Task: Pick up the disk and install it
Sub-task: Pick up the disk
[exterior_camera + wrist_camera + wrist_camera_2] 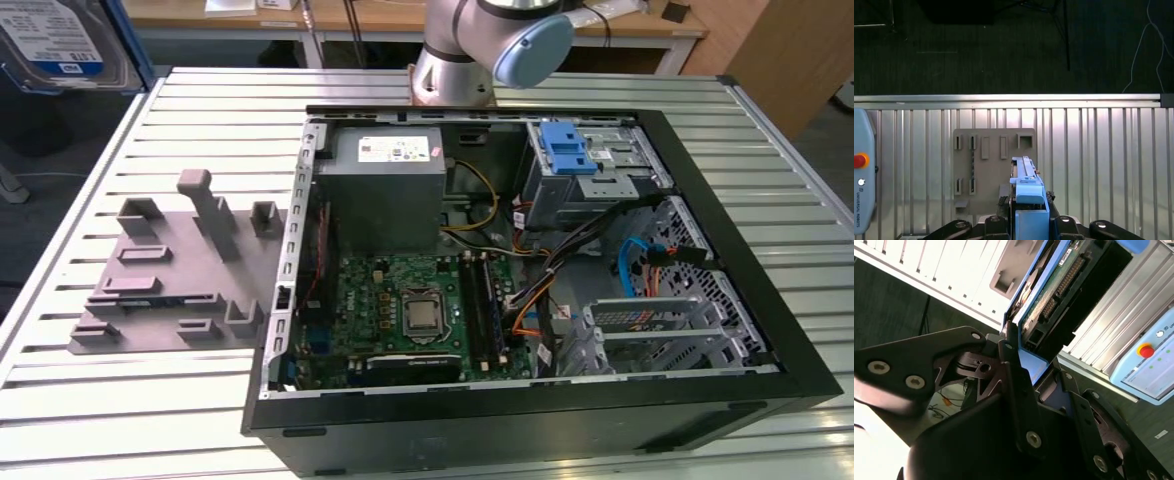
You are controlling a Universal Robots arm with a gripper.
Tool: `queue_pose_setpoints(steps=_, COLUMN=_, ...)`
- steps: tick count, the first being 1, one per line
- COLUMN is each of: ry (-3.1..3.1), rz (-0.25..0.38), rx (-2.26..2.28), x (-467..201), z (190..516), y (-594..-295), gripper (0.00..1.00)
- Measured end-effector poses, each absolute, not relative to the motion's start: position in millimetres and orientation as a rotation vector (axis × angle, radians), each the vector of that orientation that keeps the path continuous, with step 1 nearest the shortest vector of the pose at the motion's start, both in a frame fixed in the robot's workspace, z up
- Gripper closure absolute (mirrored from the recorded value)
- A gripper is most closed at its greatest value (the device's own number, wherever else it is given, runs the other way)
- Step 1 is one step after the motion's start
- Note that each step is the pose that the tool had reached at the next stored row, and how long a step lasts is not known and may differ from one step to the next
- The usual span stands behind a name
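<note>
The jaws are closed on the disk (1029, 196), pinching its blue carrier edge-on between them, probably to leave the connector end free. It is well above the grey holder (986, 172) on the worktop (1104, 165).

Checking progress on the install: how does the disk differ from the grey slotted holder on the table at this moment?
The disk is clamped in the pincer, held up off the table; the grey holder lies flat on it. The disk carries a white label and a blue frame; the grey holder is plain grey. Both are outside the computer case.
</note>
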State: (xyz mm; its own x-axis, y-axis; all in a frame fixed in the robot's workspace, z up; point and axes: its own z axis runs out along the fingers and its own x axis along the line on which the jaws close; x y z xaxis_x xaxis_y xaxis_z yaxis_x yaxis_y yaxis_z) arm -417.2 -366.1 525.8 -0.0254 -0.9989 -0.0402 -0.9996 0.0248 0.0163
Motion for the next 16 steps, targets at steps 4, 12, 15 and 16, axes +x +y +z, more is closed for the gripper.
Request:
queue_pose_setpoints(steps=4, ry=2.236, rz=0.062, rx=-2.181, x=-410.0, z=525.8, y=-366.1, gripper=0.64)
queue_pose_setpoints(steps=12, ry=2.236, rz=0.062, rx=-2.181, x=-401.2, z=525.8, y=-366.1, gripper=0.64)
queue_pose_setpoints(steps=15, ry=2.236, rz=0.062, rx=-2.181, x=-399.3, z=525.7, y=-366.1, gripper=0.64)
queue_pose_setpoints(steps=16, ry=2.236, rz=0.062, rx=-2.181, x=-398.5, z=525.7, y=-366.1, gripper=0.64)
